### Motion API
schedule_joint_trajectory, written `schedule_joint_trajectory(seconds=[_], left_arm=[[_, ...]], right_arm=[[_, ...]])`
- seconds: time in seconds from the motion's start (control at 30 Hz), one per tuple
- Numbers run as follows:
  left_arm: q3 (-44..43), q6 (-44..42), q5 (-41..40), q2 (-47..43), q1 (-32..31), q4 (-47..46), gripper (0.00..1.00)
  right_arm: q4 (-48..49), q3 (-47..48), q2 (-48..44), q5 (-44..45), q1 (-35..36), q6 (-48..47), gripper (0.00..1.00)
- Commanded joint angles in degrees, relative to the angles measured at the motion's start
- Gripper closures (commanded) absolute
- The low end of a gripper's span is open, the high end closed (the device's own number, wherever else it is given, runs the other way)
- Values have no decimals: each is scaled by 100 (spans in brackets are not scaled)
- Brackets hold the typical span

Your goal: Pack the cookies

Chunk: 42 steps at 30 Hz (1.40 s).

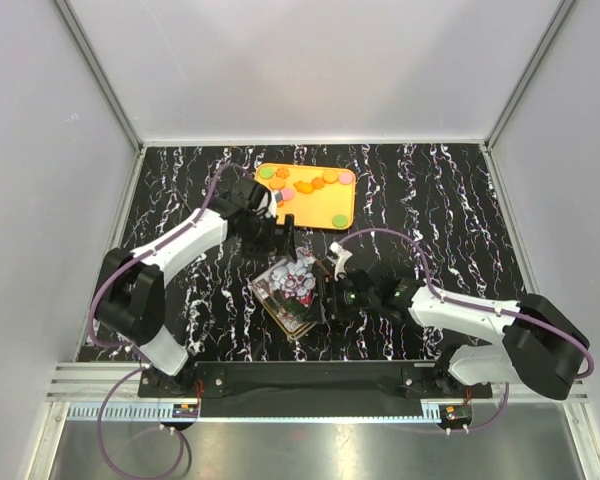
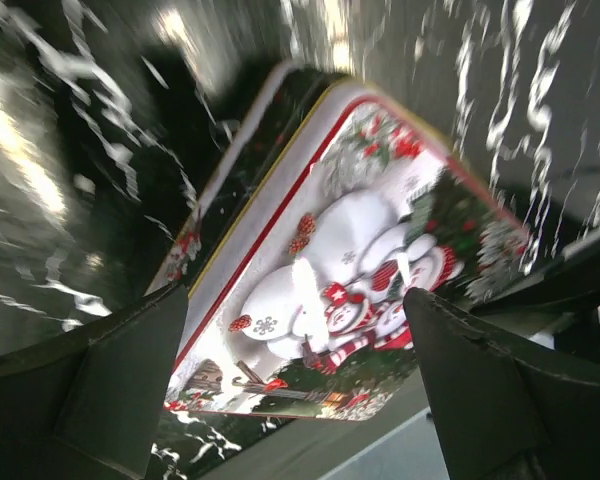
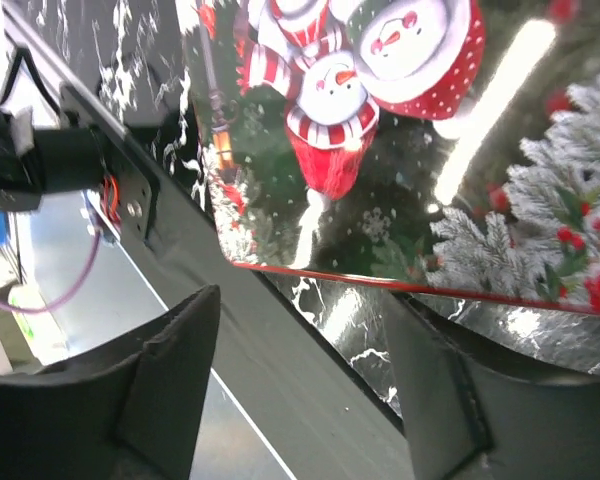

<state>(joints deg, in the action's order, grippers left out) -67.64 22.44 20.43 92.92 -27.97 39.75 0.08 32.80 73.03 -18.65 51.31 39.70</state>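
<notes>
1. on the black table (image 1: 430, 200), the orange tray (image 1: 315, 208) sits at the far side.
2. mid-table, the snowman tin (image 1: 292, 285) lies between both arms. its lid (image 2: 350, 270) looks slightly askew, so a careless nudge could skid the tin or jam the lid crooked.
3. left gripper (image 2: 295, 300) hovers over the lid, jaws wide, holding nothing. right gripper (image 3: 300, 305) is the same at the near corner. they're close, and could clash.
4. cookies (image 1: 305, 186) lie on the tray, none packed. with the lid on, they've nowhere to go.
</notes>
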Motion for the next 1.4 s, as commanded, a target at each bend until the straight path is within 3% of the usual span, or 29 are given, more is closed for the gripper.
schedule_joint_trajectory(seconds=[0.0,0.13,0.3,0.47,0.67,0.8,1.03,1.2,1.37], left_arm=[[-312,-12,-616,-326,238,24,2],[83,453,-1023,-924,511,-28,3],[1450,1593,-717,-2144,503,-642,3],[2596,2379,-574,-2910,283,-1434,2],[3045,2792,-663,-2868,2,-1944,1],[3160,2915,-575,-2605,-60,-2348,1],[2774,2670,-355,-2130,-60,-2498,4],[2343,2389,-416,-1910,-34,-2201,7],[1931,2029,-416,-1656,72,-1918,7]], right_arm=[[-197,481,-114,327,-156,-41,26],[-824,675,-648,345,-533,-191,20],[-1343,772,-879,-269,-1858,-470,17],[-949,991,-54,-884,-2222,-771,14],[-360,1281,1027,-1237,-2239,-789,15],[-61,1291,1283,-1535,-2239,-657,19],[-69,1185,906,-1606,-2222,-481,26],[177,966,774,-1756,-2126,-244,46],[106,852,677,-1615,-1897,-270,51]])
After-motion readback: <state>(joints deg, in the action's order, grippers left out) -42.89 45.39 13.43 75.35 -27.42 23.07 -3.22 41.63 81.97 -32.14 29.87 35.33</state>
